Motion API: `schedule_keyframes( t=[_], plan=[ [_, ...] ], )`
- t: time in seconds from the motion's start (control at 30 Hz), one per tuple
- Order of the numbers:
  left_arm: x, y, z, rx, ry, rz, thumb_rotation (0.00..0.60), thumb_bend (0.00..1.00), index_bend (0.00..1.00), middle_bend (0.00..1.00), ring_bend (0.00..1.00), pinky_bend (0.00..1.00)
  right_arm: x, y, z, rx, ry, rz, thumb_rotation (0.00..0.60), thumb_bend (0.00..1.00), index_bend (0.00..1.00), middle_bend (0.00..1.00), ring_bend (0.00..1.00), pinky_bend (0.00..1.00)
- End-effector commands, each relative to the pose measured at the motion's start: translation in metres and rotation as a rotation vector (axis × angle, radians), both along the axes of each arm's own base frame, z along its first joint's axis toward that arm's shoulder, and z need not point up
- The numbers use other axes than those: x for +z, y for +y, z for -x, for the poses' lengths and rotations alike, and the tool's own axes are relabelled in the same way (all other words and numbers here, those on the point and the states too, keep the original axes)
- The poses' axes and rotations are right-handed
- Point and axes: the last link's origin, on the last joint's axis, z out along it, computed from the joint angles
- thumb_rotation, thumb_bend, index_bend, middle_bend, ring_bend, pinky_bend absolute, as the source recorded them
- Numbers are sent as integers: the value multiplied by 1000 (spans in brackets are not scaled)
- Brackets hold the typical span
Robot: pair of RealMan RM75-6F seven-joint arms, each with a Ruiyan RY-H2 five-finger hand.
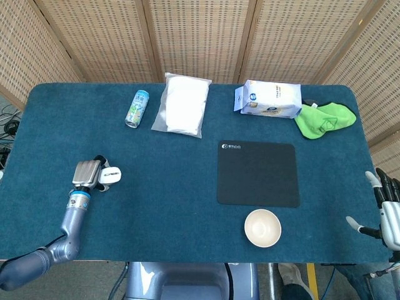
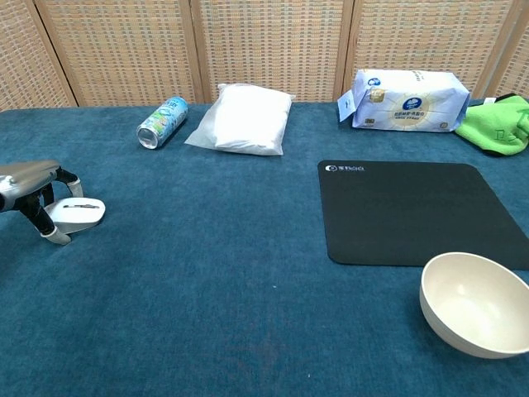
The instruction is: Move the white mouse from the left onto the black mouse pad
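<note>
The white mouse lies on the blue table at the left. My left hand has come over its left end; fingers and thumb reach down around that end, and the mouse still rests flat on the cloth. Whether the fingertips touch it is hard to tell. The black mouse pad lies right of centre with nothing on it. My right hand hovers at the table's right edge, fingers spread, holding nothing.
A cream bowl stands just in front of the pad. Along the back lie a drink can, a white bag, a tissue pack and a green cloth.
</note>
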Motion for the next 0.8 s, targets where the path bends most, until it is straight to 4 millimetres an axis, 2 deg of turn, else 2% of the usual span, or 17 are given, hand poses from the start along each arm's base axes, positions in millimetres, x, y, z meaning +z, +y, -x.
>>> schedule_keyframes(
  t=[0.03, 0.27, 0.4, 0.57, 0.8],
  plan=[
    [3, -2, -1, 3, -4, -9, 600, 297, 514, 539, 540, 564, 0, 0, -1, 1, -4, -1, 600, 0, 0, 0, 0, 0],
    [13, -5, -4, -2, -21, -33, 600, 317, 528, 548, 543, 565, 0, 1, -1, -1, -6, -5, 600, 0, 0, 0, 0, 0],
    [19, -3, -19, -15, -75, -59, 600, 322, 528, 549, 543, 564, 0, 1, -1, -2, -10, -9, 600, 0, 0, 0, 0, 0],
    [18, 3, -52, -8, -184, -79, 600, 323, 528, 549, 543, 565, -1, 1, -2, 0, -11, -13, 600, 0, 0, 0, 0, 0],
    [-1, 20, -129, 13, -250, -106, 600, 361, 528, 549, 543, 565, 1, 1, -1, 0, -24, -14, 600, 0, 0, 0, 0, 0]
  ],
)
